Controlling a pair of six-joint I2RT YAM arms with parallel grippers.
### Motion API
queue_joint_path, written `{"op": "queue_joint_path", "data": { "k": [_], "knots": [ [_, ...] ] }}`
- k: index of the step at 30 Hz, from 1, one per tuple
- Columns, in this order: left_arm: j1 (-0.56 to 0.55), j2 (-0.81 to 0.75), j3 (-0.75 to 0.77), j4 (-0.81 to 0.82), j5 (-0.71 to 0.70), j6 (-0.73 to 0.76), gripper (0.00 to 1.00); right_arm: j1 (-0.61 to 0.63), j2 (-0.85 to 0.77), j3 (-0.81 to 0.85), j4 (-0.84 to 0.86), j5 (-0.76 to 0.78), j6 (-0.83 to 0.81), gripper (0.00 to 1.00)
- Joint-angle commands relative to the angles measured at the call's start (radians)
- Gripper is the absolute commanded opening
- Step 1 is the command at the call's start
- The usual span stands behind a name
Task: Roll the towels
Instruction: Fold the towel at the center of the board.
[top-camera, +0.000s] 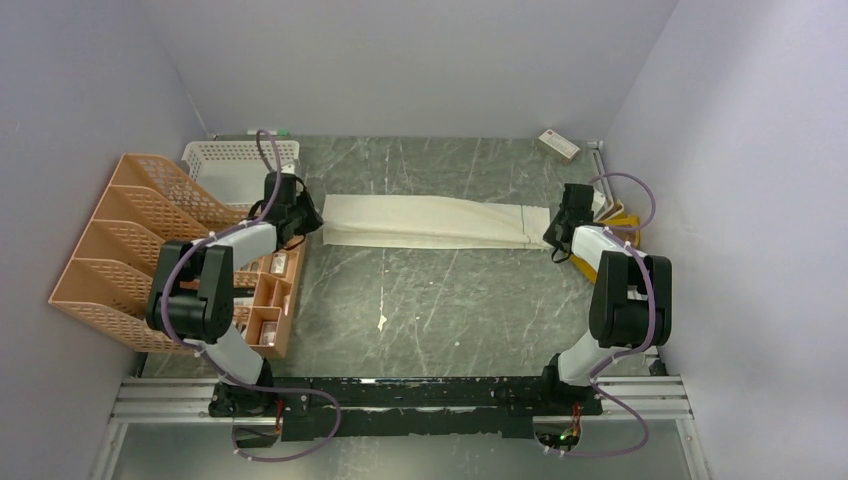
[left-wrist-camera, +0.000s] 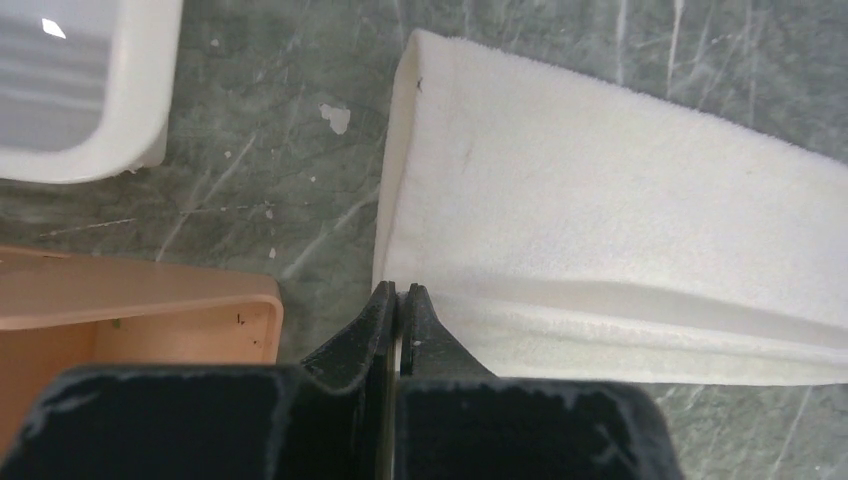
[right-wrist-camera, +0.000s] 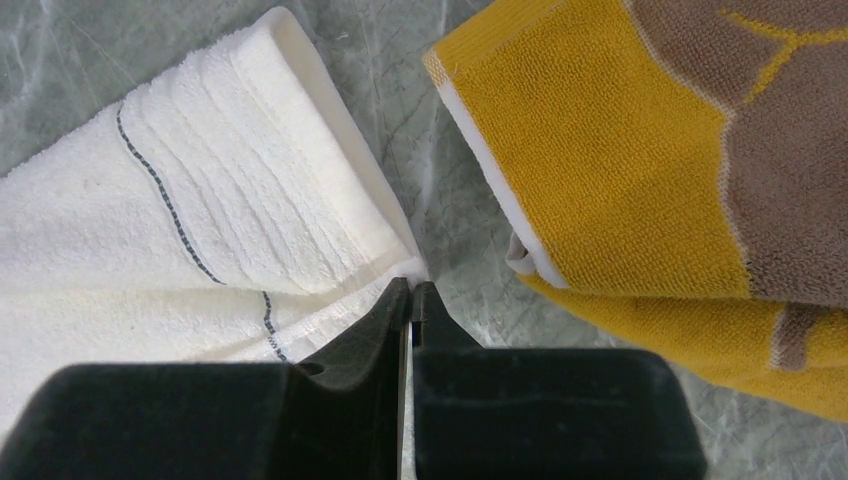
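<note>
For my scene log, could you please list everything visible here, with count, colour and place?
off-white towel: one, cream, laid out across mid-table
mustard towel: one, yellow and brown, right of the off-white towel
basket: one, white, far left
file rack: one, orange, left edge
small box: one, white and red, far right
table: one, grey marbled
left claw: one, black, shut on the off-white towel's left end
right claw: one, black, shut on its right end
</note>
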Motion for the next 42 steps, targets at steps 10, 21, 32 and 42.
{"op": "queue_joint_path", "data": {
  "k": [10,21,32,42],
  "knots": [
    [0.037,-0.005,-0.040,0.050,-0.003,-0.014,0.07,-0.028,-0.037,-0.027,0.014,0.062,0.003,0.00],
    [0.036,0.031,-0.058,0.067,0.046,-0.020,0.07,-0.028,-0.045,-0.035,0.019,0.074,0.002,0.14],
    [-0.056,-0.111,0.142,-0.121,0.001,0.034,1.00,-0.003,-0.214,0.003,0.122,-0.048,-0.046,0.53],
    [-0.066,-0.077,0.193,-0.179,0.032,0.072,0.99,-0.006,0.004,0.176,0.062,-0.304,-0.160,0.66]
  ]
}}
